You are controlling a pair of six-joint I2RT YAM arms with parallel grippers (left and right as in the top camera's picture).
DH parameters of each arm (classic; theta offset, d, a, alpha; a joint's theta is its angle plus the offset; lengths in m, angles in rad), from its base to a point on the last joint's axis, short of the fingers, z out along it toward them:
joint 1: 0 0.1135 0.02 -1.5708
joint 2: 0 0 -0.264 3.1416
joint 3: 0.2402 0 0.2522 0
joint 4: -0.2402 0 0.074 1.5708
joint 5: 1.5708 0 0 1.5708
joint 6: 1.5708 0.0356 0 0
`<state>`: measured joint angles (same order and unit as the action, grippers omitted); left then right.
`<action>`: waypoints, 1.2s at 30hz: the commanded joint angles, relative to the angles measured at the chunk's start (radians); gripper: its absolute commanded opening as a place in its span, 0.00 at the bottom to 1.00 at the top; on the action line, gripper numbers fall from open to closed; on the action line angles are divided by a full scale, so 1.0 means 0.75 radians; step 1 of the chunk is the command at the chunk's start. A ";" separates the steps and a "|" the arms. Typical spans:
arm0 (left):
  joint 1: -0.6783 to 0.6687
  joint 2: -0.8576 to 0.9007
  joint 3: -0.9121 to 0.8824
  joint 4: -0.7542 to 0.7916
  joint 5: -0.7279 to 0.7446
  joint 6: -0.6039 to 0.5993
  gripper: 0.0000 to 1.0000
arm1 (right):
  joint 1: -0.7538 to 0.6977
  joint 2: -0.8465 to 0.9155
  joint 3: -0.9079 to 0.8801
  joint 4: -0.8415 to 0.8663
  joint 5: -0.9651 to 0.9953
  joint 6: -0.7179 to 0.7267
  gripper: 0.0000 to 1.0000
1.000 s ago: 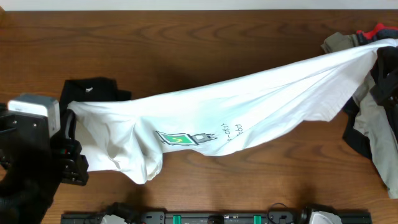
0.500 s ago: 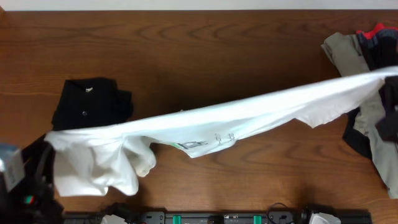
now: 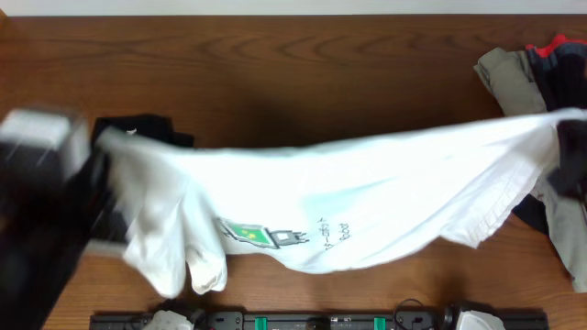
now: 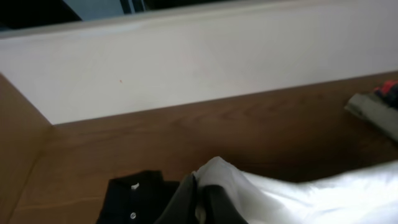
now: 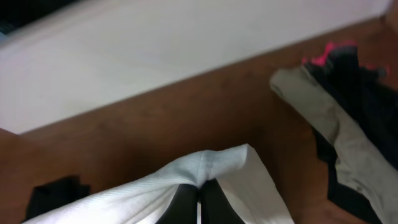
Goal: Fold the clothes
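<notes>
Brown wood-grain table fills the overhead view, and a pale wall stands along its far edge.

Across nearly the whole width of the table stretches the white T-shirt, held up at both ends. Its upper edge runs in a shallow line from the left side to the right side. The cloth below sags in folds, with one sleeve bunched and drooping at the lower left. Whether the lowest folds touch the wood cannot be told.

At the left, the left arm shows only as a large dark blur, with the shirt's end against it.

At the right edge lies a loose pile: a khaki garment, a dark garment over it, and a red garment at the far corner. The shirt's right end crosses above this pile.

Near the left end, a black buttoned garment lies flat on the table, partly hidden behind the shirt.

The left gripper is pinched tight on a bunched corner of the white cloth. The right gripper is likewise clamped on a gathered fold of the shirt.

On the shirt's front, low and left of middle, sits the green-screened robot print, with black lettering just to its right.
</notes>
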<state>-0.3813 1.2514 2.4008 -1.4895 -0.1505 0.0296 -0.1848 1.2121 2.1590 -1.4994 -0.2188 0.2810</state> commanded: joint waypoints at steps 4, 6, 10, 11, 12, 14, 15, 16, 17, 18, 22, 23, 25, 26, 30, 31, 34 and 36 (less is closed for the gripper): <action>0.032 0.421 -0.008 0.143 -0.024 0.066 0.06 | -0.024 0.285 -0.002 0.013 0.051 0.002 0.01; 0.053 0.558 -0.008 0.216 -0.025 0.086 0.06 | -0.023 0.386 -0.002 0.037 0.051 -0.003 0.02; 0.098 0.821 -0.008 0.442 -0.024 0.120 0.07 | -0.022 0.612 -0.002 0.148 0.046 -0.002 0.04; 0.105 0.874 -0.008 0.508 -0.024 0.136 0.09 | -0.022 0.672 -0.002 0.197 0.045 -0.002 0.06; 0.114 0.933 -0.008 0.581 -0.024 0.158 0.12 | -0.022 0.732 -0.002 0.255 0.047 -0.003 0.10; 0.134 1.018 -0.008 0.688 -0.030 0.180 0.26 | -0.023 0.843 -0.002 0.364 0.050 -0.013 0.31; 0.142 1.041 -0.008 0.712 -0.044 0.180 0.37 | -0.024 0.882 -0.002 0.388 0.034 -0.012 0.38; 0.152 1.053 -0.008 0.720 -0.076 0.180 0.44 | -0.025 0.917 -0.002 0.399 0.027 -0.012 0.43; 0.161 1.053 -0.008 0.715 -0.111 0.180 0.57 | -0.027 0.952 -0.002 0.397 0.027 -0.019 0.49; 0.168 1.047 -0.007 0.704 -0.141 0.180 0.61 | -0.028 0.967 -0.002 0.392 0.027 -0.026 0.50; 0.200 0.955 -0.006 0.609 -0.207 0.179 0.73 | -0.036 0.977 -0.002 0.338 0.027 -0.075 0.52; 0.208 0.924 -0.006 0.575 -0.206 0.178 0.75 | -0.037 0.970 -0.002 0.322 0.027 -0.084 0.52; 0.220 0.851 -0.006 0.489 -0.206 0.174 0.93 | -0.036 0.947 -0.002 0.277 0.027 -0.119 0.53; 0.225 0.810 -0.006 0.445 -0.206 0.174 0.95 | -0.036 0.935 -0.002 0.256 0.027 -0.129 0.53; 0.225 0.637 -0.006 0.331 -0.205 0.167 0.95 | -0.036 0.853 -0.002 0.191 0.027 -0.156 0.53; 0.225 0.588 -0.006 0.307 -0.205 0.152 0.95 | -0.036 0.822 -0.002 0.182 0.027 -0.158 0.53; 0.225 0.440 -0.007 0.204 -0.196 0.082 0.95 | -0.036 0.705 -0.002 0.144 0.027 -0.181 0.56; 0.225 0.351 -0.007 0.105 -0.163 0.044 0.95 | -0.036 0.627 -0.002 0.107 0.026 -0.187 0.63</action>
<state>-0.2131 1.5826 2.3802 -1.3609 -0.2913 0.1219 -0.2092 1.7897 2.1471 -1.3994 -0.1928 0.1761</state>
